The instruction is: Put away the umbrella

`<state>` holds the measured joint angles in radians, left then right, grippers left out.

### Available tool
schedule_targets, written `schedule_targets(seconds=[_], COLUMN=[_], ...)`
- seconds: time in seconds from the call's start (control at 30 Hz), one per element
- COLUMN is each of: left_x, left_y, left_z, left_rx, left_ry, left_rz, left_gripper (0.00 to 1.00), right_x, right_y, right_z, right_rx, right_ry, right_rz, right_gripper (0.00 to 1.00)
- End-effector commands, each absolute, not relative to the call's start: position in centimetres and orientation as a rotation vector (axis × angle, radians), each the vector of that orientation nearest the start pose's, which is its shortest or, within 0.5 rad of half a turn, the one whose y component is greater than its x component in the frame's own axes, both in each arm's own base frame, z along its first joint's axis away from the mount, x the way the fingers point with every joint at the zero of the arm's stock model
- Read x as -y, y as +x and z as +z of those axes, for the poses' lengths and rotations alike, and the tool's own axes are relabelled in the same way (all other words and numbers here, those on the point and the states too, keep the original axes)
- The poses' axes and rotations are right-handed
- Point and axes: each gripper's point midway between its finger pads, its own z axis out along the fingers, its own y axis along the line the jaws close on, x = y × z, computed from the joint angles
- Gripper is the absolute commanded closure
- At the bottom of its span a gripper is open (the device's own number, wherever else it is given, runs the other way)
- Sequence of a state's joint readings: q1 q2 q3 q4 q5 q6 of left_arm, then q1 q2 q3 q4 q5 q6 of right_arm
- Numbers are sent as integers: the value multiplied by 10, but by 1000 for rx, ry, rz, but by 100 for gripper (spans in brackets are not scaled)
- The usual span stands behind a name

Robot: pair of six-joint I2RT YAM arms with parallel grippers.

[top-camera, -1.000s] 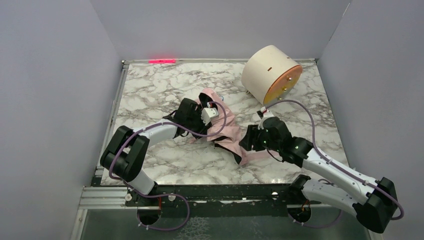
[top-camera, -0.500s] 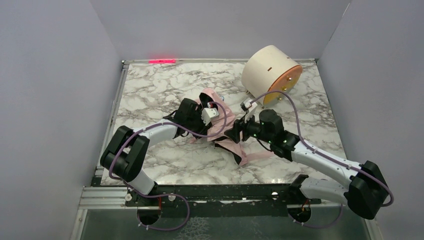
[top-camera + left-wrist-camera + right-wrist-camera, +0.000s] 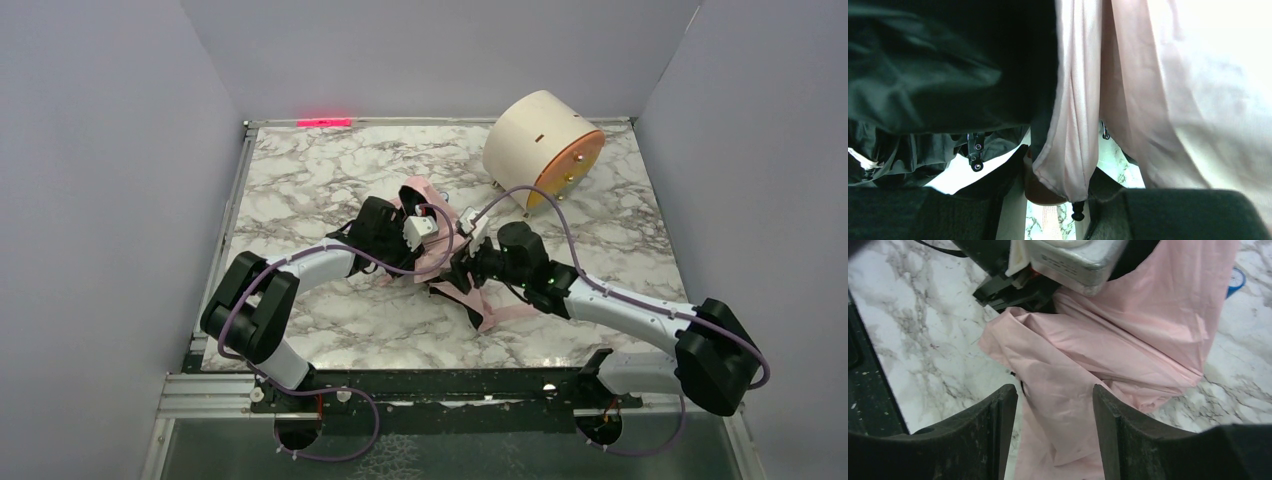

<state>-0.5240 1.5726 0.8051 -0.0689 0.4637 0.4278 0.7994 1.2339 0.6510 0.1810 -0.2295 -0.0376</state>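
The right gripper (image 3: 1053,397) has swung over the umbrella (image 3: 1128,340), jaws open. The left gripper (image 3: 1060,197) stays clamped on its fabric, so gathering likely follows.

Your left gripper (image 3: 412,240) and right gripper (image 3: 461,270) meet on the crumpled pink umbrella (image 3: 434,260), near-left of the cream drum (image 3: 530,140).

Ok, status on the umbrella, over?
Left gripper pinching fabric of the umbrella. Right gripper open just above it, holding nothing. Fabric rumpled on the table. Drum at the back, clear.
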Motion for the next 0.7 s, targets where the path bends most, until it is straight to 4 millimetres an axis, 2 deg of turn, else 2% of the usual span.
schedule_targets(seconds=[0.0, 0.13, 0.3, 0.37, 0.53, 0.67], left_x=[251, 251, 249, 249, 247, 245], left_y=[289, 289, 289, 289, 291, 292], left_z=[63, 63, 63, 62, 61, 59], left_rx=[-1914, -1913, -1916, -1919, -1925, -1937], left_ry=[1297, 1300, 1302, 1301, 1302, 1302], left_rz=[-638, -638, -632, -629, -612, -596], left_gripper=[100, 100, 100, 100, 100, 100], right_x=[-289, -281, -277, -275, -273, -268], right_y=[260, 269, 263, 259, 237, 214], right_z=[153, 153, 158, 166, 174, 165], right_rx=[-1789, -1829, -1854, -1877, -1976, -2120], right_ry=[-860, -803, -804, -770, -809, -876], right_rz=[587, 520, 530, 556, 620, 658], right_gripper=[42, 61, 87, 95, 99, 99])
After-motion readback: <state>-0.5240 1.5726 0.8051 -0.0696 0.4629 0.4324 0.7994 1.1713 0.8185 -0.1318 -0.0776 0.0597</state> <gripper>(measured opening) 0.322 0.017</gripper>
